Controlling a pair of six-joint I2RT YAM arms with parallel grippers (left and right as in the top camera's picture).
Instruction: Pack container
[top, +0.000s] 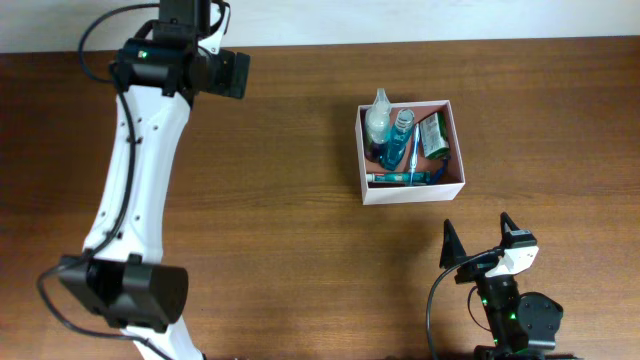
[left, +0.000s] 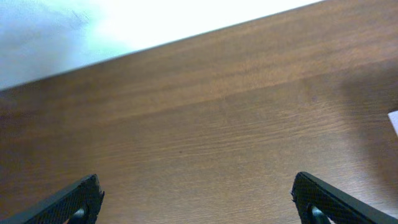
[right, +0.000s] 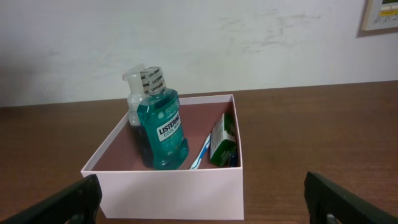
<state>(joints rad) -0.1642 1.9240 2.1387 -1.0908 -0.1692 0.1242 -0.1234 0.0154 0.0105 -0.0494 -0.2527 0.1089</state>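
Note:
The container (top: 363, 150) is a white-walled box with a pinkish-brown inside, at the back right of the table; it also shows in the right wrist view (right: 168, 193). In it stand a teal mouthwash bottle (right: 163, 127) and a clear bottle (top: 378, 118), with a blue toothbrush (right: 200, 152) and a green pack (right: 221, 140) beside them. My right gripper (top: 480, 238) is open and empty, near the table's front edge, pointing at the container. My left gripper (left: 196, 205) is open and empty over bare wood at the back left.
The wooden table (top: 280, 200) ends at a white wall along the back (top: 400, 20). The left arm (top: 140, 170) stretches from the front left to the back edge. A white corner (left: 393, 121) shows at the right of the left wrist view.

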